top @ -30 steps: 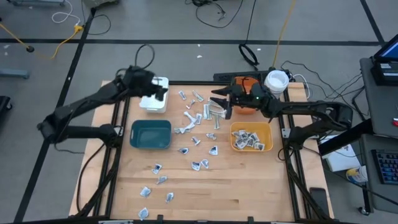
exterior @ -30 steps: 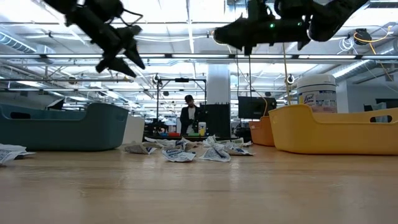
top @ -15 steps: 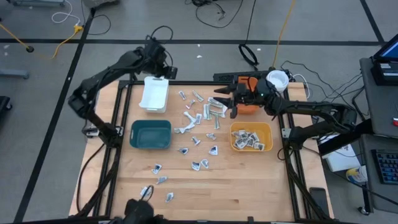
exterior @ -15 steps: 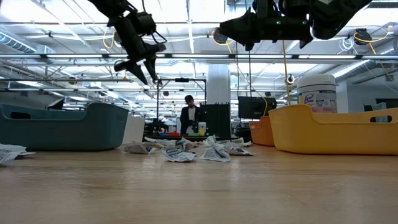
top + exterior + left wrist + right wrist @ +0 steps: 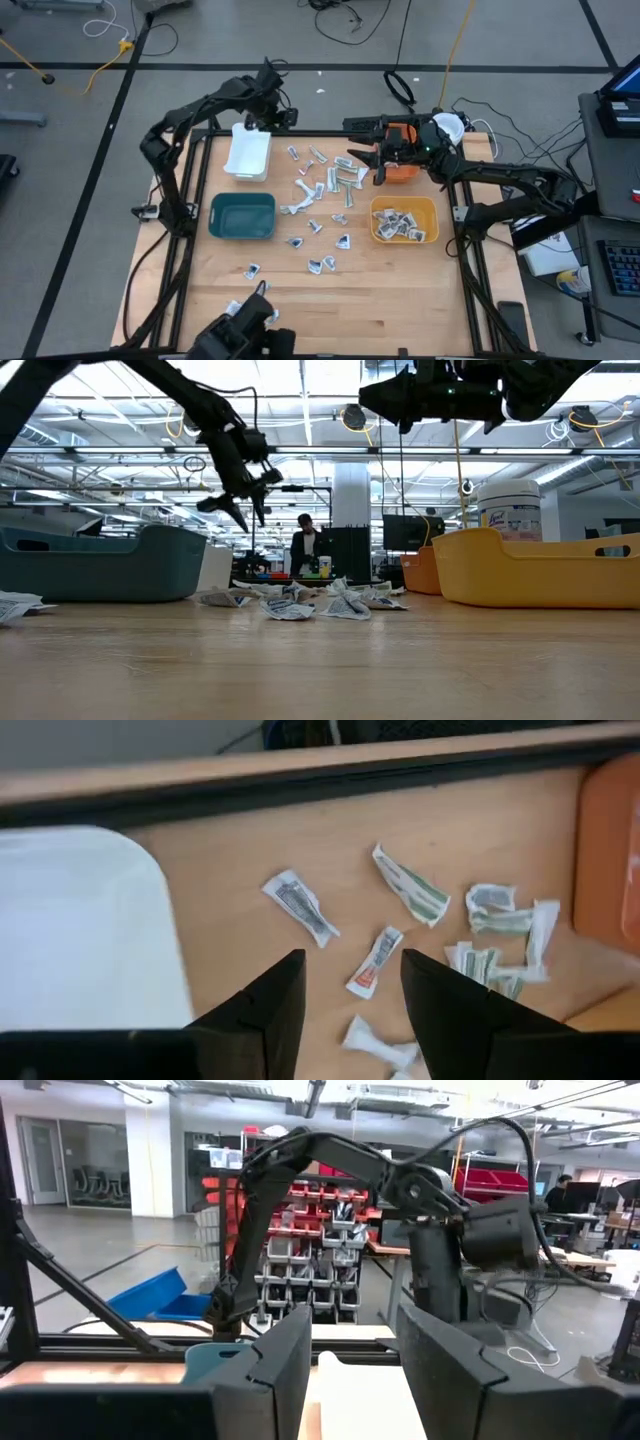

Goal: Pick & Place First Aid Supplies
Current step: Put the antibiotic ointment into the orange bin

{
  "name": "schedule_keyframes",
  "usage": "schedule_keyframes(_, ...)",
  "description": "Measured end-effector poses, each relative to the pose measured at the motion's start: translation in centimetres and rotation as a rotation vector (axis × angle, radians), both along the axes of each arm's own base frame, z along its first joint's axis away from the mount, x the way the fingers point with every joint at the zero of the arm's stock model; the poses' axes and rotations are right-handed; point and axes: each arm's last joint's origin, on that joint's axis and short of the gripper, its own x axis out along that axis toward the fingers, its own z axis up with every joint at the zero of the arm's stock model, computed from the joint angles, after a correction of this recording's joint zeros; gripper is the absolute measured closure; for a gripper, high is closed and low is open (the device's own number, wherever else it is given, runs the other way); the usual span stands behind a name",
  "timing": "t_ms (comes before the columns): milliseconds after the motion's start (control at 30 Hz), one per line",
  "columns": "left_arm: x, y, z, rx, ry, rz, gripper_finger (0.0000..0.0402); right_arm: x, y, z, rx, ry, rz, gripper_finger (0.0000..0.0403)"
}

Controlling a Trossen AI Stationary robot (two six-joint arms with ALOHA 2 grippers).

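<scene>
High view: a pale wooden counter (image 5: 330, 300) with a dark metal frame carries scattered supplies (image 5: 322, 196), small flat crinkled white-grey packets and narrow wrapped strips, some with bluish print. Most lie in a loose cluster at the counter's middle, between the bins; a few more lie apart toward the near edge. A smooth white bin (image 5: 248, 152), rectangular with rounded corners, sits at the far left, and a teal bin (image 5: 242, 216) of like shape sits just nearer than it. A yellow bin (image 5: 404, 221) on the right holds a heap of packets, and an orange bin (image 5: 398, 163) sits beyond it, partly under the right arm. A round white-lidded tub (image 5: 446, 128) stands at the far right corner.

The left hand (image 5: 282, 116) hangs in the air at the far edge, just beside the white bin's far corner. In the left wrist view its two dark fingers (image 5: 262, 1005) are spread apart with nothing between them, and loose packets lie on the bare wood below. The right hand (image 5: 352, 160) is raised over the far side of the cluster, beside the orange bin. In the right wrist view its fingers (image 5: 275, 1365) are spread with an empty gap.

Low view: both hands are well above the wood, and a person (image 5: 303, 550) stands far off in the room behind.
</scene>
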Motion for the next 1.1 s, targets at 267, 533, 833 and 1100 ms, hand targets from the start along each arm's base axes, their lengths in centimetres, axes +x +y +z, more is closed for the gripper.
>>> schedule_keyframes(267,2.1,0.5,-3.7,-0.08,0.05,0.103,0.0233,0.0,0.0,0.0,-0.001,0.001,0.006,0.0261)
schedule_keyframes(533,4.1,-0.2,-5.9,-0.087,0.095,0.148,0.0266,0.1,0.3,0.0,-0.001,0.005,0.029,0.0261)
schedule_keyframes(833,5.3,-1.1,-6.9,-0.07,0.14,0.2,0.0273,0.2,0.5,-0.1,-0.008,0.013,0.085,0.0261)
schedule_keyframes(1100,6.2,-2.1,-7.8,-0.067,0.186,0.202,0.0273,0.2,0.6,-0.1,-0.015,0.015,0.111,0.0261)
